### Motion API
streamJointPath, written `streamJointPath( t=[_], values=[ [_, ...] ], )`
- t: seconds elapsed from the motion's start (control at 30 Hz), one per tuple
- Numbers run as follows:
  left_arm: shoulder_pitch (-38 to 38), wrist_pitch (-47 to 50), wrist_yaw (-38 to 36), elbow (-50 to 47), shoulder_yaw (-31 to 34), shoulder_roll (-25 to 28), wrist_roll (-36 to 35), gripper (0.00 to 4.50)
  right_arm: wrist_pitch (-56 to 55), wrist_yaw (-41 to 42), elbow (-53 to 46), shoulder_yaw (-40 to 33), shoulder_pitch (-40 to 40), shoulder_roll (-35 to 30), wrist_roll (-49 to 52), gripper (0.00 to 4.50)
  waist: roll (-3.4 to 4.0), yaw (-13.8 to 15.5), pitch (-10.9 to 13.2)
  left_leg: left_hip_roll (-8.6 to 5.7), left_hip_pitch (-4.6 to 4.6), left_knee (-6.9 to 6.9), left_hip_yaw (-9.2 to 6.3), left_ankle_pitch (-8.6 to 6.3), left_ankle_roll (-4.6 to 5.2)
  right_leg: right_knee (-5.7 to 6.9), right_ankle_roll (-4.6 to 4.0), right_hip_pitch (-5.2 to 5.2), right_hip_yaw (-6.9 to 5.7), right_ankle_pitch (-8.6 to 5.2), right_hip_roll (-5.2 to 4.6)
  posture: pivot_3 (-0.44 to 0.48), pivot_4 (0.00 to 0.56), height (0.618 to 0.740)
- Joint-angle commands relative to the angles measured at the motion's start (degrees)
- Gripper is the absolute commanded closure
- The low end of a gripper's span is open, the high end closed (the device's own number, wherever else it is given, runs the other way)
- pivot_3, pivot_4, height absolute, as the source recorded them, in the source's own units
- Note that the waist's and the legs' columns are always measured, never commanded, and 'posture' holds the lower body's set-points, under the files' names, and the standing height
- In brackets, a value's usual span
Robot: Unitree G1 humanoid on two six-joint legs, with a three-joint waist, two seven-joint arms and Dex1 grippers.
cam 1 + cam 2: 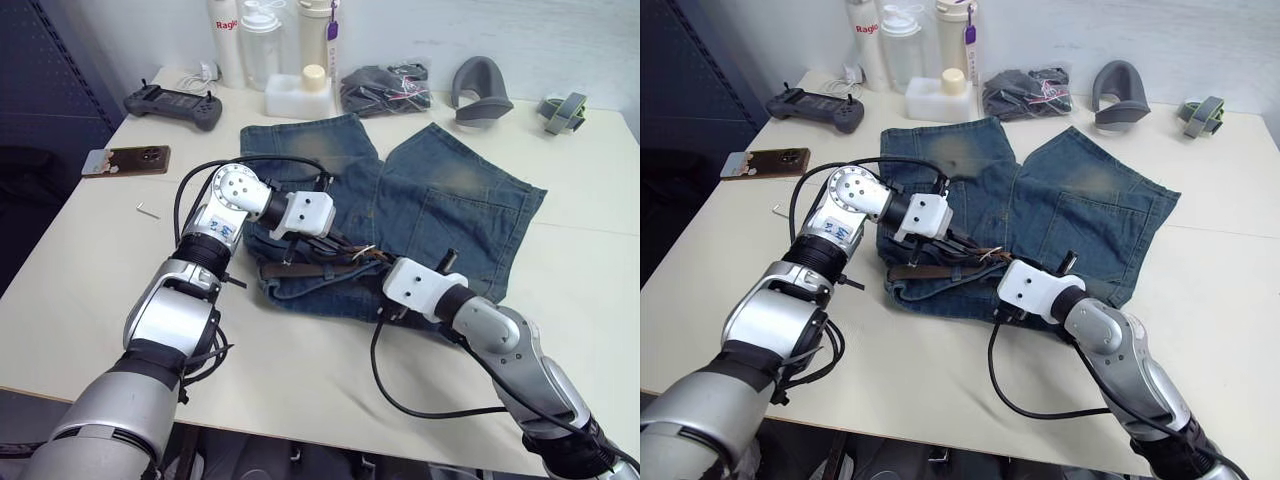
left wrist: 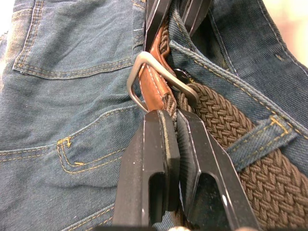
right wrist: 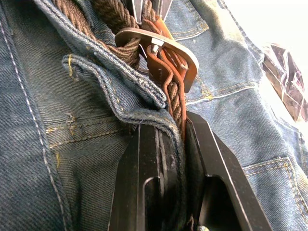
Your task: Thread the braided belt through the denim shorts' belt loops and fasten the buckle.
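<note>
**Both grippers clamped at the buckle**

A phone (image 1: 126, 160) and a controller (image 1: 173, 104) lie near the table's (image 1: 90, 290) far left corner. The left gripper (image 2: 174, 144) has its jaws closed on the belt (image 2: 231, 130) just beside the buckle (image 2: 144, 77). The shorts (image 1: 440, 200) lie mid-table, waistband toward the near edge, belt under a loop (image 2: 262, 139). The right gripper (image 3: 175, 144) pinches belt and waistband together beside the buckle.

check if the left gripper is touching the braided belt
Touching. The left wrist view shows the left gripper with its fingers pinched on the braided belt just behind the buckle, no gap.
</note>
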Motion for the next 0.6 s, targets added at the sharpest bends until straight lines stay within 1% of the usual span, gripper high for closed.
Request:
streamJointPath(
  t=[0.03, 0.13, 0.23, 0.43, 0.6],
  values=[
    [1.1, 0.7, 1.9, -3.8, -0.4, -3.4, -0.6, 4.50, -1.8, 0.2, -2.2, 0.2, -0.2, 0.8, -0.4, 4.48, 0.00, 0.0, 0.0, -0.01, 0.00, 0.00, 0.00, 0.00, 0.00, 0.00, 0.00, 0.00, 0.01, 0.00, 0.00, 0.000, 0.150, 0.649],
    [1.3, 0.4, 4.7, -4.3, -0.5, -4.1, 0.3, 4.50, -2.2, 1.3, -2.7, 0.8, -0.1, 0.9, 0.1, 4.48, 0.00, -0.1, 0.0, -0.01, 0.00, 0.01, 0.00, 0.00, 0.01, 0.02, 0.00, -0.01, 0.01, 0.00, -0.01, 0.000, 0.150, 0.649],
    [0.4, 2.1, 8.0, -4.0, 0.5, -5.2, 0.3, 4.50, -3.1, 2.5, -2.9, 1.7, 0.5, 0.9, 0.5, 4.48, 0.00, -0.1, 0.0, -0.01, 0.01, 0.02, 0.00, 0.01, 0.01, 0.05, 0.00, 0.00, 0.02, 0.00, -0.01, 0.000, 0.150, 0.649],
    [0.9, 3.1, 8.7, -3.9, -0.6, -6.9, 1.1, 4.50, -3.3, 4.5, -3.5, 1.7, 0.3, 1.1, 1.3, 4.48, 0.00, -0.1, 0.0, -0.01, 0.01, 0.04, 0.00, 0.01, 0.01, 0.06, 0.00, -0.01, 0.01, 0.00, -0.01, 0.000, 0.150, 0.649],
    [-0.8, 4.9, 10.8, -0.9, -0.4, -9.3, 1.8, 4.50, -2.7, 5.9, -3.7, 1.0, 0.0, 1.3, 1.9, 4.48, -0.01, 0.2, 0.0, -0.03, 0.01, 0.05, 0.00, 0.01, 0.01, 0.06, 0.00, 0.00, 0.00, 0.00, -0.02, 0.000, 0.150, 0.649]
  ],
)
